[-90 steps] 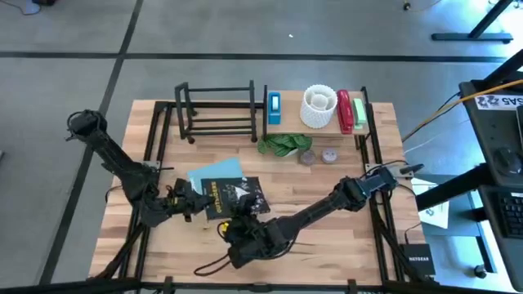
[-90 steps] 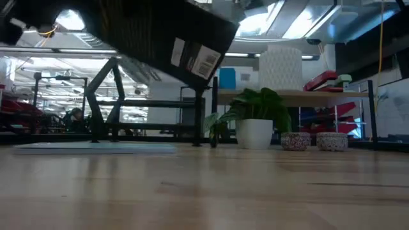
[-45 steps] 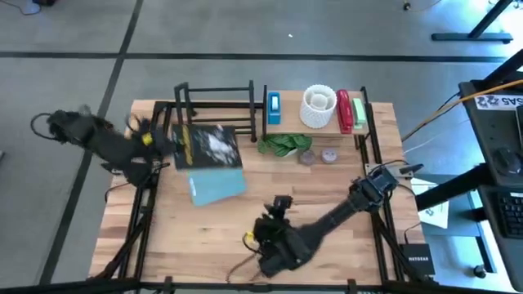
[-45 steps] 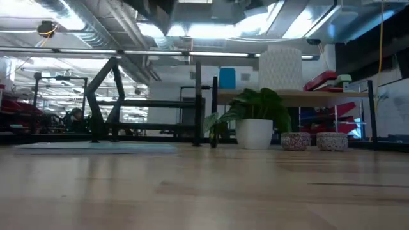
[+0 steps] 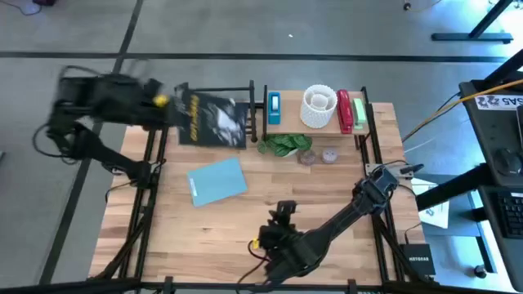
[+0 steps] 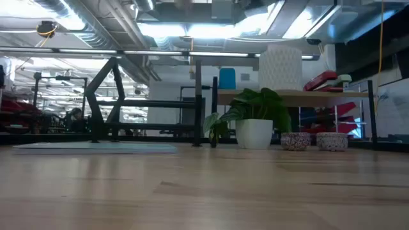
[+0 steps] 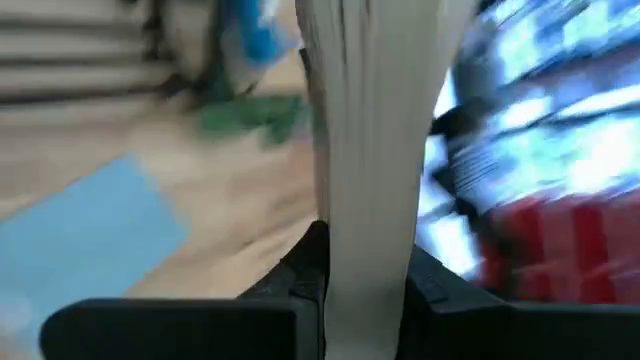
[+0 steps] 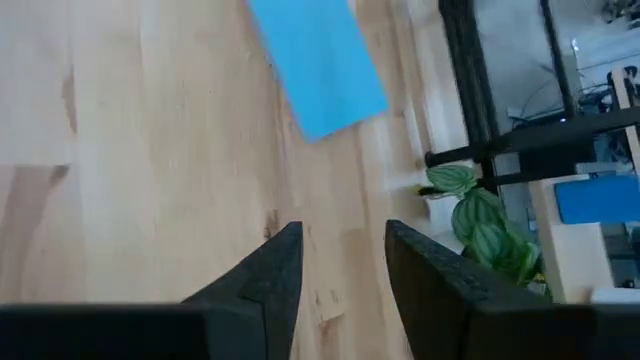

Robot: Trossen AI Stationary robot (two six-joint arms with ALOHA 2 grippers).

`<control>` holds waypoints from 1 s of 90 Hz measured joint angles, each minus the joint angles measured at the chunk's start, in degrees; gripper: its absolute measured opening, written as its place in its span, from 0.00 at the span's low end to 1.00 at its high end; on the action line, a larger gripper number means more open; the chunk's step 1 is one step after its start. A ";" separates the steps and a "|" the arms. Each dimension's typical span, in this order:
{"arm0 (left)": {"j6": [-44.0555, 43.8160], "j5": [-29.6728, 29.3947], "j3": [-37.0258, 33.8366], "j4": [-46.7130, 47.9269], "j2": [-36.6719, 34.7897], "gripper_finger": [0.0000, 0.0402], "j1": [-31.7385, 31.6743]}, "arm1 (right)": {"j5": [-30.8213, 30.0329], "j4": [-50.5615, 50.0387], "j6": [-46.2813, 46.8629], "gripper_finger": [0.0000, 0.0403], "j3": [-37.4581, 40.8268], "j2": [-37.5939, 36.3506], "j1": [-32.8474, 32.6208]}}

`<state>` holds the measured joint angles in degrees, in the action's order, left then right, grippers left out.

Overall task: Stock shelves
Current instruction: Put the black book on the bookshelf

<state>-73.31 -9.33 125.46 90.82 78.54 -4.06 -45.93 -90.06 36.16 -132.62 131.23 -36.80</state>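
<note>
High view: the left gripper (image 5: pixel 167 106) clamps a dark book (image 5: pixel 211 122) above the black rack (image 5: pixel 219 108). The right gripper (image 5: pixel 283 214) hovers over the worktop (image 5: pixel 327 192), fingers (image 8: pixel 268 275) parted and empty.

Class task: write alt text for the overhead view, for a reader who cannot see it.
The left claw holds a dark book above the black rack at the table's far edge. A blue book lies flat on the table; the right claw waits, open, nearer the front.
</note>
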 joint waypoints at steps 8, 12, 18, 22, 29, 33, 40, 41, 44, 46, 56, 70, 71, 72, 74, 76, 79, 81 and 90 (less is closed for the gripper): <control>3.47 5.26 0.67 -1.25 3.14 0.08 -3.34 | 0.11 0.01 -0.42 0.31 0.00 -0.99 -0.13; 4.81 7.91 1.51 -2.55 4.77 0.08 -5.39 | 0.52 0.01 -0.43 0.31 0.00 -1.34 -0.41; 7.49 10.79 2.51 -1.32 6.90 0.08 -8.91 | 1.26 0.00 -0.68 0.31 0.00 -1.87 -0.86; 9.27 12.51 2.44 -0.35 7.83 0.08 -11.16 | 2.64 0.06 -0.79 0.31 0.00 -2.38 -1.37; 12.00 14.11 2.39 -0.77 9.71 0.08 -15.06 | 5.72 0.01 -0.84 0.31 -0.02 -2.75 -2.11; 13.88 15.34 2.38 -1.07 10.38 0.08 -17.82 | 7.46 0.06 -0.85 0.31 0.00 -2.79 -2.51; 16.83 18.24 2.38 -0.73 10.78 0.08 -23.38 | 10.17 0.17 -0.51 0.31 1.32 -3.46 -2.77; 17.18 18.55 2.38 -0.68 10.84 0.08 -24.18 | 10.40 0.17 -0.32 0.31 1.66 -3.66 -2.76; 18.38 19.25 2.39 -0.69 10.97 0.08 -26.41 | 10.90 0.15 0.48 0.31 2.76 -4.49 -2.73; 19.00 19.56 2.39 -0.81 11.04 0.08 -27.98 | 11.29 0.04 1.18 0.31 3.54 -5.07 -2.73; 22.75 21.08 2.37 -0.77 11.33 0.08 -36.25 | 12.19 0.00 4.23 0.31 7.01 -7.41 -2.55; 29.52 25.83 2.37 -0.84 12.00 0.08 -46.04 | 13.24 0.02 6.42 0.31 8.95 -8.38 -1.46; 30.16 25.91 2.38 -0.85 12.11 0.08 -46.49 | 13.44 0.02 6.57 0.31 8.98 -8.40 -1.35; 30.86 25.96 2.39 -0.85 12.22 0.08 -46.90 | 13.59 0.02 6.72 0.31 8.98 -8.41 -1.20; 31.99 26.02 2.37 -0.87 12.47 0.08 -47.57 | 13.72 0.02 6.97 0.31 8.98 -8.41 -0.86; 33.21 26.15 2.38 -0.86 12.75 0.08 -48.09 | 13.72 0.04 7.13 0.31 8.98 -8.41 -0.51; 34.83 26.63 2.37 -0.84 13.11 0.08 -48.63 | 13.45 0.06 7.00 0.31 9.04 -8.69 0.19; 35.98 27.22 2.37 -0.83 13.31 0.08 -48.88 | 12.78 0.08 6.55 0.31 9.07 -8.89 0.67; 39.86 31.13 2.37 -0.85 13.76 0.08 -49.04 | 6.19 0.03 1.14 0.31 8.19 -11.13 3.17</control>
<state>-33.45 21.79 127.83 89.97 92.30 -53.10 -39.75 -90.02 37.30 -124.43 120.10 -33.63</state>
